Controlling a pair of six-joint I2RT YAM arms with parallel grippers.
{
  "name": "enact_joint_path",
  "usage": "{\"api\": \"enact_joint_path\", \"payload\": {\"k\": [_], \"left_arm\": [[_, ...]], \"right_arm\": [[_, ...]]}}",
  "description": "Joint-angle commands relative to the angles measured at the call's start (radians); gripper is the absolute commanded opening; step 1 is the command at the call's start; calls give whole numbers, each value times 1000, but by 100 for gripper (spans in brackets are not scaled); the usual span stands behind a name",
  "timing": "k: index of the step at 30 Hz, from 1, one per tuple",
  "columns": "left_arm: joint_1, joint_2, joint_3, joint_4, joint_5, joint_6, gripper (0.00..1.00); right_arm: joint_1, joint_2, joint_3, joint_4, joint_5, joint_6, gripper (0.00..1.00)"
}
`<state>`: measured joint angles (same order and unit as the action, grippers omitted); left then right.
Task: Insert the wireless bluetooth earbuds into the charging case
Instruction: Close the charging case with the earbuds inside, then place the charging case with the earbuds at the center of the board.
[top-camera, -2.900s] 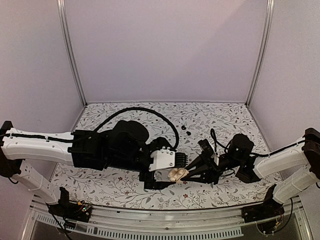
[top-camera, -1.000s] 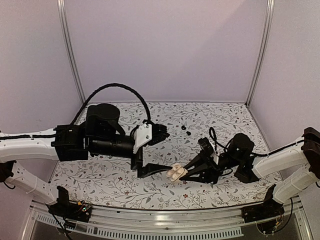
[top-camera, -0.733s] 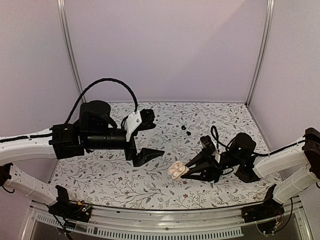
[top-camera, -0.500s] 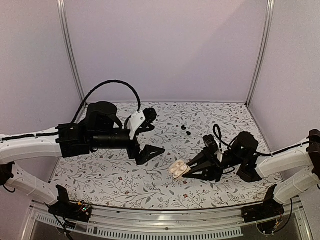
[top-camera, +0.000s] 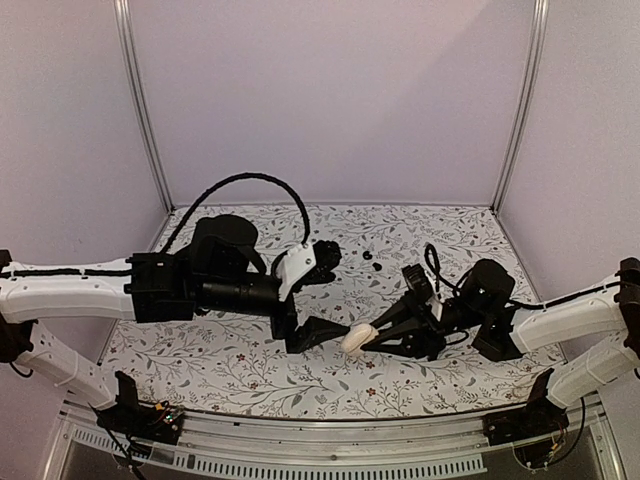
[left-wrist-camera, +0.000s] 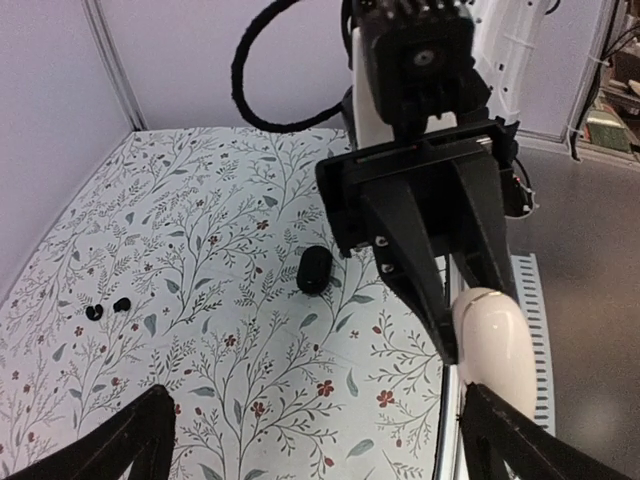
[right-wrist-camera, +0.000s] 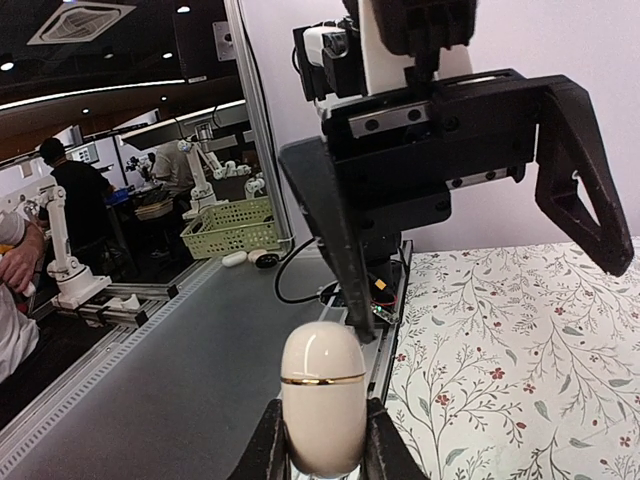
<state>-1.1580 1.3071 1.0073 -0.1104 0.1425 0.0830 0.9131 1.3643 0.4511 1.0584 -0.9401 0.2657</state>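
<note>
My right gripper (top-camera: 366, 337) is shut on the cream charging case (top-camera: 357, 338) and holds it above the table; the case also shows in the left wrist view (left-wrist-camera: 490, 330). In the right wrist view the case (right-wrist-camera: 322, 395) stands on end between my fingers (right-wrist-camera: 270, 440), with a gold band round it. My left gripper (top-camera: 340, 290) is open wide, one finger (top-camera: 320, 334) just left of the case. It also shows in the left wrist view (left-wrist-camera: 320, 450). The two tiny black earbuds (top-camera: 367, 256) lie on the table behind, and show in the left wrist view (left-wrist-camera: 108, 308).
A larger black oval case (left-wrist-camera: 314, 270) lies on the floral table (top-camera: 250, 375) under my right gripper. The table's front rail (top-camera: 330, 455) runs close below the case. Purple walls (top-camera: 330, 100) close in the back and sides.
My left gripper swung back left from the case, then came back beside it, open. My right gripper rose slightly and the case's lid was shut, so its two wells no longer show.
</note>
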Motion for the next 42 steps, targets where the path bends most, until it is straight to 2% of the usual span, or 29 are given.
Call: {"api": "enact_joint_path", "payload": {"k": [1,3,8,13,18,28,35,42], "left_arm": [[-68,-4,42,-10,18,59,100],[-88,3,54,-31,14,72,100],[-89,-32,28,-23,-95,78,100],[6,-115,-33,37,-173,-17,100],[98,-132,-70,52,-202,-109,100],[134,-118,-131,94,-236,-163,100],[179,-120,-167,150,-245,-216,100],[286,-156,-204,133,-263,-343,100]], "right_arm": [[-5,8,24,-6,29,0,0],[-6,9,26,-8,36,1,0],[-12,12,27,-16,56,11,0],[-88,14,20,-57,103,54,0],[-138,12,43,-201,167,59,0],[-189,25,101,-538,236,-10,0],[-176,177,191,-616,164,-17,0],[-126,443,494,-762,204,-71,0]]}}
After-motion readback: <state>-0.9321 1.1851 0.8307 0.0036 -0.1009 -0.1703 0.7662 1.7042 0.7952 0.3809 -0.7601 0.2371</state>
